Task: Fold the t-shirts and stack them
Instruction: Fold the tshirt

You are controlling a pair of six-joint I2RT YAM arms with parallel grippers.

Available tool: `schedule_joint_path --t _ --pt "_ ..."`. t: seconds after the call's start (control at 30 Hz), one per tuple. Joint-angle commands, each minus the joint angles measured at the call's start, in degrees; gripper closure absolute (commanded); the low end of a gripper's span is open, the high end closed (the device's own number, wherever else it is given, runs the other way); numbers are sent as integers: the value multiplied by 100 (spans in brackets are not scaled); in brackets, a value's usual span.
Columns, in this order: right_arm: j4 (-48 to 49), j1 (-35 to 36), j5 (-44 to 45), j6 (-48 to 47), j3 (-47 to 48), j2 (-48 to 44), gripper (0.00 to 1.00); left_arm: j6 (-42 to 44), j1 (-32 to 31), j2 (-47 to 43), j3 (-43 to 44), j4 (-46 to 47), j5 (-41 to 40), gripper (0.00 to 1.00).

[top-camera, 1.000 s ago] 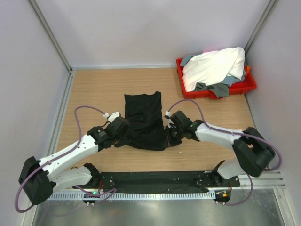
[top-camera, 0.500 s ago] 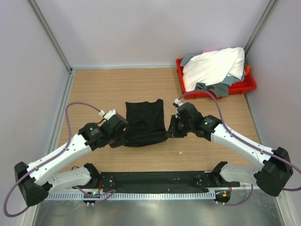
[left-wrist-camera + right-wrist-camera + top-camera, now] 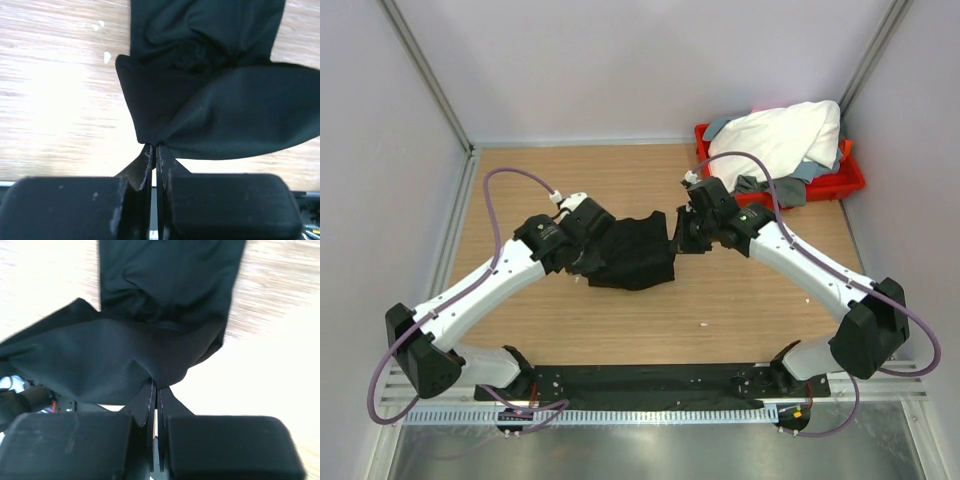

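Wooden table (image 3: 520, 185), mid-fold: L pincer (image 3: 154, 150) & R pincer (image 3: 155, 386) each clamp a corner of soft black fabric t-shirt (image 3: 638, 255); next, prob. lay flat, then release.

A black shirt (image 3: 635, 250) lies bunched and partly folded in the middle of the wooden table (image 3: 520, 190). The left gripper (image 3: 582, 258) meets its left edge, the right gripper (image 3: 678, 238) its right edge. In the far right corner, a red tray (image 3: 840, 185) holds a white shirt (image 3: 775, 140) heaped over a grey shirt (image 3: 770, 188).
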Motion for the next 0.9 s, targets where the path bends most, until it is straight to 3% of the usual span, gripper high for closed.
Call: schedule_joint_path --t 0.0,0.2,0.57,0.87 --pt "-80 -34 -93 -177 207 -9 99 291 139 30 227 -85 -81 100" --pt "-168 -34 -311 -116 -240 -438 99 230 166 -233 -97 38 244 100" --pt "561 185 -1041 560 -2384 -1503 99 -271 17 -1332 -2075 627 1317 100" --pt "421 238 -866 509 -2396 -1662 99 -430 -89 -1676 -2410 574 1326 100"
